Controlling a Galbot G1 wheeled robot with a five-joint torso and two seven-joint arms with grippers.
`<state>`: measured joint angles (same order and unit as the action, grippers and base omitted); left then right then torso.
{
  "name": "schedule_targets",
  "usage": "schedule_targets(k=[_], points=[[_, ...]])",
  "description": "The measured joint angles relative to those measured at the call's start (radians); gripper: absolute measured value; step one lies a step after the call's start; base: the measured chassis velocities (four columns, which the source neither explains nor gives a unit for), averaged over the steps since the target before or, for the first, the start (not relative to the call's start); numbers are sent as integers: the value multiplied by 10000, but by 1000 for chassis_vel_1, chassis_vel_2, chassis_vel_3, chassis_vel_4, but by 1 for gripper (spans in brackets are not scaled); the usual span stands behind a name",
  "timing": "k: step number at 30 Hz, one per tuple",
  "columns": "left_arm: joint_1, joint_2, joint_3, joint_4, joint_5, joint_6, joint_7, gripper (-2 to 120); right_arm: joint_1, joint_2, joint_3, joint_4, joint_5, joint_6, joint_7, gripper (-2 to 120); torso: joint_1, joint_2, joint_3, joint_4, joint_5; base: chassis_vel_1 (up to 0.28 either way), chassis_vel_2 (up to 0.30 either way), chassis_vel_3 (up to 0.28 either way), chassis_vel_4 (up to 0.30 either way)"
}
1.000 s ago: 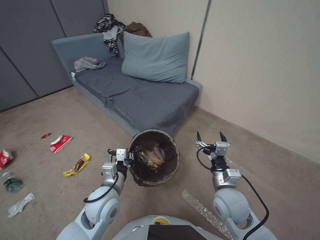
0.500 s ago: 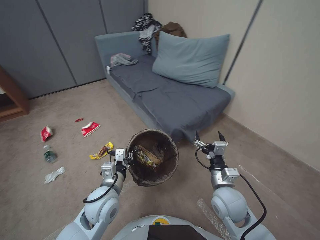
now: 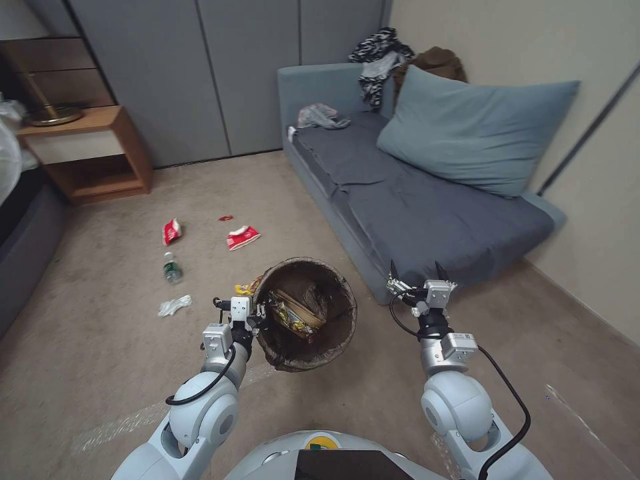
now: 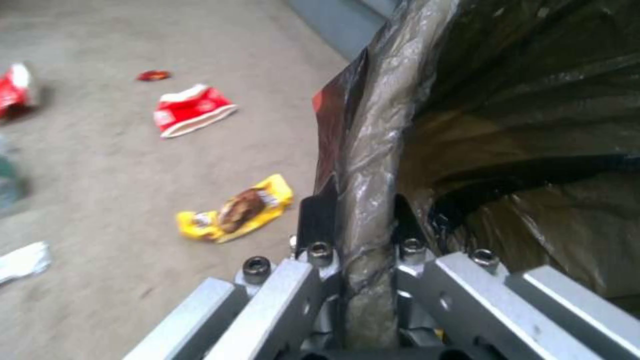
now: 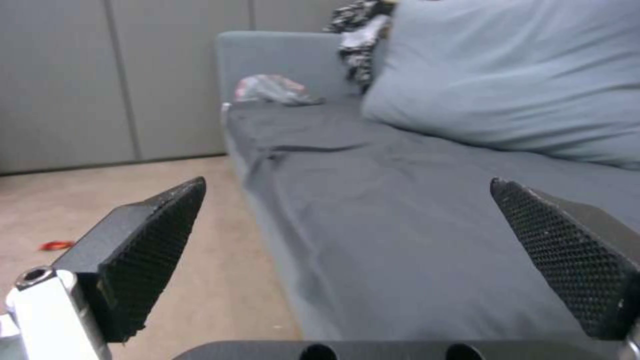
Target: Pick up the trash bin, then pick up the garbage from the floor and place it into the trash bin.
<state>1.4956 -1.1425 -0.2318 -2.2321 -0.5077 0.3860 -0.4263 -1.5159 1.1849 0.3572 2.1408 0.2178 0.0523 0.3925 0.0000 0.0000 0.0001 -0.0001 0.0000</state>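
Head view shows the left gripper [image 3: 259, 313] clamped on the left rim of the trash bin [image 3: 337, 333], held off the carpet; its crinkled dark liner wraps the rim between the fingers [image 4: 313, 220]. Beyond it lie a yellow snack wrapper [image 4: 237, 210], a red-and-white wrapper [image 3: 243, 237], a bottle [image 3: 172, 268] and a tissue [image 3: 175, 305] on open carpet. The right gripper [image 3: 415, 272] hangs spread and empty beside the grey sofa's [image 3: 427, 213] edge.
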Motion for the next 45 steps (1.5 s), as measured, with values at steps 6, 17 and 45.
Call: schedule_targets(k=[6, 17, 45], points=[[-5, 12, 20, 16, 0, 0, 3, 0, -12, 8, -16, 0, 0, -7, 11, 100, 0, 0, -1, 2, 0, 125, 134, 121, 125], [26, -3, 31, 16, 23, 0, 3, 0, -12, 91, -72, 0, -28, -20, 29, 100, 0, 0, -1, 0, -1, 125, 124, 124, 121], [7, -136, 66, 60, 265, -73, 0, 0, 145, 363, -173, 20, -2, -302, 380, 100, 0, 0, -1, 0, -1, 65, 71, 70, 66]])
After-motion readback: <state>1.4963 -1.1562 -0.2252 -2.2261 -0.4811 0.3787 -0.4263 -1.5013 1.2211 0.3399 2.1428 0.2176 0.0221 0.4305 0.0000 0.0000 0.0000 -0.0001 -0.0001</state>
